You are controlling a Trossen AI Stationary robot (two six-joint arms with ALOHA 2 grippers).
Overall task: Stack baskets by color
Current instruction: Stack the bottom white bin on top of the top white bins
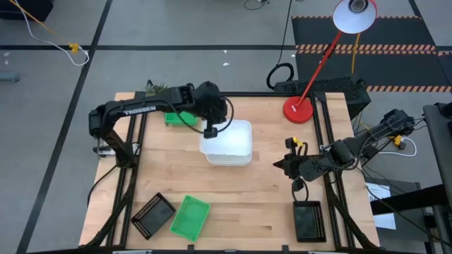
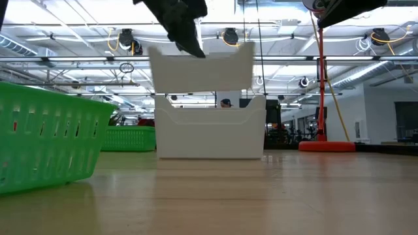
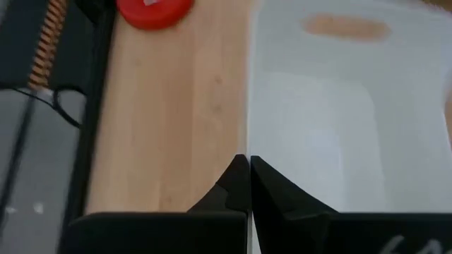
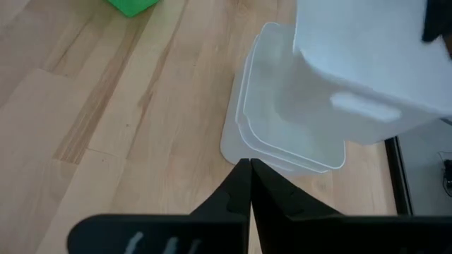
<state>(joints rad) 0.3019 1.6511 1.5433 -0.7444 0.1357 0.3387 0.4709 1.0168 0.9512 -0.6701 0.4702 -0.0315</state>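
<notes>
My left gripper point(image 1: 210, 131) is shut on a white basket point(image 1: 229, 136) and holds it in the air over a stack of white baskets point(image 4: 289, 134), which stands bottom-down on the table's middle. The lifted basket point(image 2: 202, 65) hangs just above that stack point(image 2: 210, 127). A green basket point(image 1: 176, 118) sits at the far left, partly under the left arm. Another green basket point(image 1: 189, 216) and a black basket point(image 1: 153, 215) lie near the front left, and a second black basket point(image 1: 308, 221) lies at the front right. My right gripper point(image 1: 282, 164) is shut and empty, right of the stack. My left gripper pinches the rim of the white basket's side wall point(image 3: 248, 144), on the basket's side toward the table's far edge, with one finger inside and one outside. The fingers slant down from the table's left. The basket hangs clear of the stack, opening up and about level.
A red round lamp base point(image 1: 299, 109) stands at the far right, and its red stem leans up over the table's far edge. Bare wood lies between the white stack and the front baskets. Dark frame rails run along the table's left and right sides.
</notes>
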